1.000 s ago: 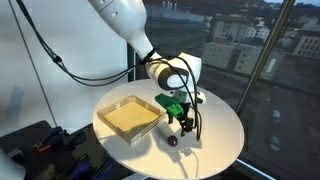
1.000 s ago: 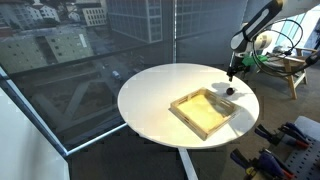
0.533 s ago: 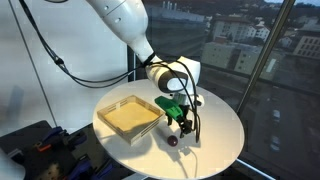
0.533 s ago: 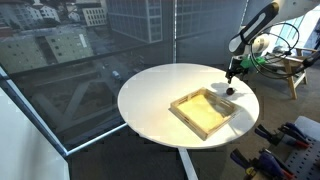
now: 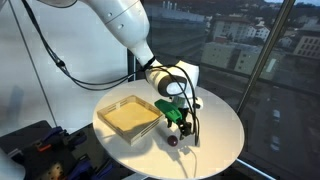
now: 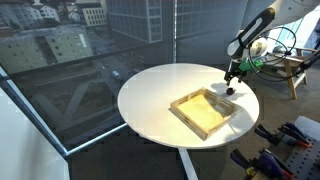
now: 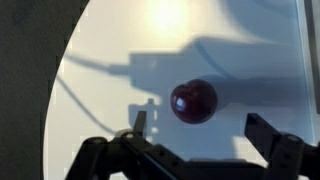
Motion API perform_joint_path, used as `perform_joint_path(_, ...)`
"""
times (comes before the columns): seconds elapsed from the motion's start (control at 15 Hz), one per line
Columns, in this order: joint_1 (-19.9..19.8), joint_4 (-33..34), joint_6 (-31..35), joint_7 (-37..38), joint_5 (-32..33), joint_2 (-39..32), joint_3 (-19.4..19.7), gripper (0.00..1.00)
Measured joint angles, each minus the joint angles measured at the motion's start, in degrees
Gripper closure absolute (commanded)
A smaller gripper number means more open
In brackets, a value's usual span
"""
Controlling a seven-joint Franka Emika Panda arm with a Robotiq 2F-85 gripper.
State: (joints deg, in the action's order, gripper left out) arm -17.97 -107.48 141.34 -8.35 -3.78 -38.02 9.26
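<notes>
Claw [image 7: 195, 124] is spread wide open, gripping nothing, hovering right over a small dark red fruit [image 7: 194, 101]. The fruit sits on the white round table [image 5: 215, 130], a bit past the corner of the wooden tray [image 6: 186, 121], not touching it.

In an exterior view the camera stands close beside the round table [image 5: 215, 135], facing the windows. In an exterior view it looks from another side of the table, with the wooden tray [image 6: 205, 112] nearer than the fruit — both exterior views share the tabletop. The wrist view looks straight down past the gripper [image 7: 195, 120], very near.
</notes>
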Motion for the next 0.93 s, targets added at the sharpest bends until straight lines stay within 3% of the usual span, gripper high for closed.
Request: perform_joint_path(0.93,0.0,2.82,1.51,0.02,0.0,-4.64,-0.63,0.0)
